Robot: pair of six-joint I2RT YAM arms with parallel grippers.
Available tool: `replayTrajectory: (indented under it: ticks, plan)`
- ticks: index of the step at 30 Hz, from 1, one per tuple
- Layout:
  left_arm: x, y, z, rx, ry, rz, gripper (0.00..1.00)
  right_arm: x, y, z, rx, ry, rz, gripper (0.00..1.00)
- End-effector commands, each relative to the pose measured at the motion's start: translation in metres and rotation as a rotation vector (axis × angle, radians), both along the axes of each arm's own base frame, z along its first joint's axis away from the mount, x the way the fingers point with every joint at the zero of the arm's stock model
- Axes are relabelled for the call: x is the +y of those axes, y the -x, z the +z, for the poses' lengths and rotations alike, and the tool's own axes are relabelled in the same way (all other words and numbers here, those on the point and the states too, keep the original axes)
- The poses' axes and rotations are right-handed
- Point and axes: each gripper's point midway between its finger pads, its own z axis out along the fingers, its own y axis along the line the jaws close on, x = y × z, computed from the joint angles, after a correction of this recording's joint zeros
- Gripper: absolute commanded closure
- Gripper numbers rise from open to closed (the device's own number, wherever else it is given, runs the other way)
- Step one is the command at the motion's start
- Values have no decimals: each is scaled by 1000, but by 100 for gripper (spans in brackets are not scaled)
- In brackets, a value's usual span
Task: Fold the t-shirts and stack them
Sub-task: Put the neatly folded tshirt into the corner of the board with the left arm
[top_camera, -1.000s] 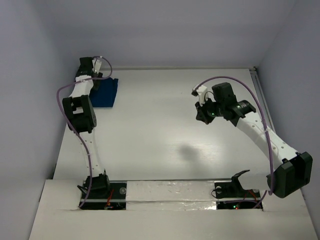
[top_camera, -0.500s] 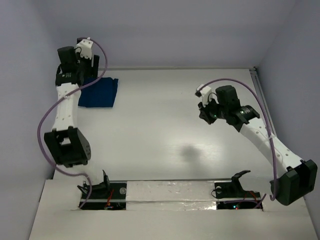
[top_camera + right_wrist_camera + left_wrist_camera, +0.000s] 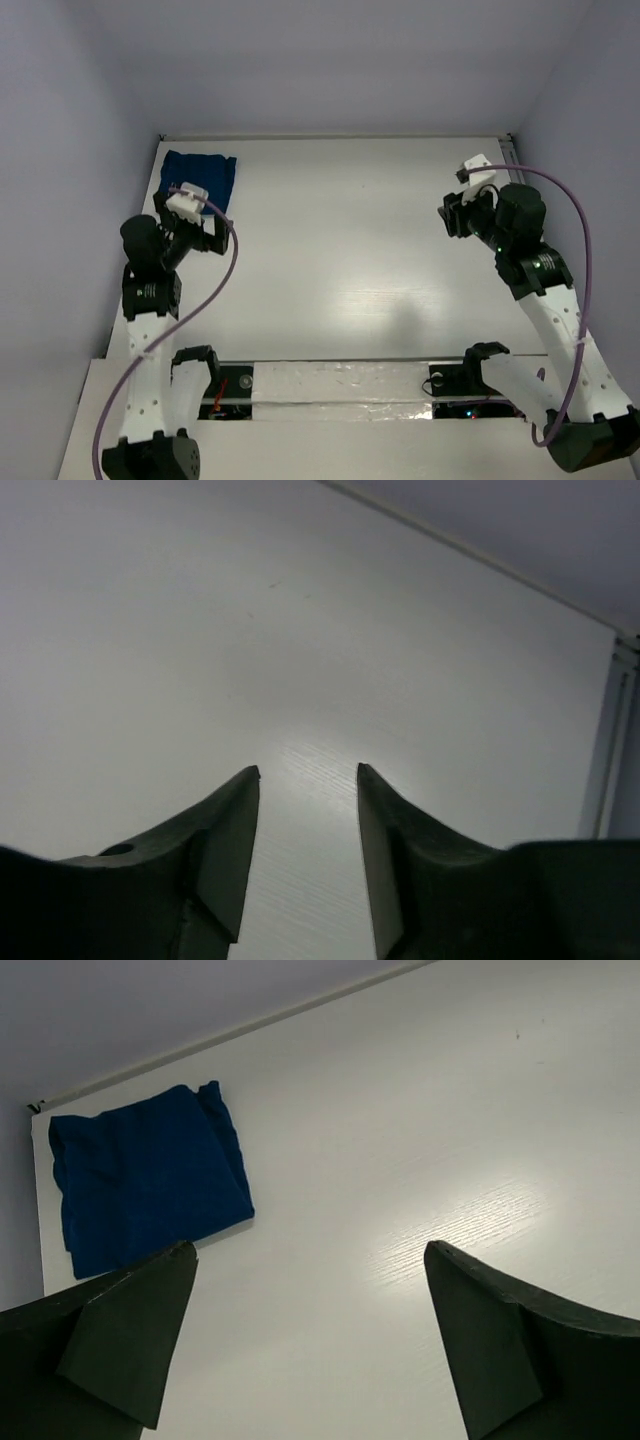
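A folded dark blue t-shirt (image 3: 201, 174) lies flat in the table's far left corner; no print shows on it. The left wrist view has the t-shirt (image 3: 150, 1192) at upper left, beyond the fingers. My left gripper (image 3: 208, 238) hovers on the near side of it, apart from the cloth. In its own view the left gripper (image 3: 310, 1250) stands wide open over bare table. My right gripper (image 3: 454, 214) hangs over the right part of the table, far from the shirt. Seen from its wrist, the right gripper (image 3: 308, 769) is open with nothing between the fingers.
A metal rail (image 3: 526, 205) runs along the table's right edge and shows as the rail (image 3: 612, 742) in the right wrist view. Grey walls close in the back and both sides. Both arm bases sit at the near edge.
The left arm has drawn back from the shirt toward the near side and its jaws have spread wide. The right arm has swung right and its jaws have gone from shut to open.
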Motion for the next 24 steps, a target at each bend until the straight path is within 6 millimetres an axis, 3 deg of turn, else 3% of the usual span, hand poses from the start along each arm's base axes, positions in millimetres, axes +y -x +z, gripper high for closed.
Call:
replayTrajectory:
  ticks: [1,3,6,8,14,24]
  plan:
    - [-7,11,13,-144,17,-21,1,-12,-7,24,-99,-36,-67,48]
    - [-4,12,6,-143,-15,-11,1,-25,-9,28,-117,-35,-117,36]
    - [13,4,-5,-103,-28,74,1,-44,-8,35,-138,-38,-183,29]
    - [14,-1,-15,-68,-40,68,1,-44,-7,31,-129,-49,-175,25]
    - [12,-8,-30,-13,-27,44,1,-45,-17,16,-60,-54,-184,21]
    - [3,-11,-42,29,3,-9,1,-44,-19,26,-102,-88,-192,16]
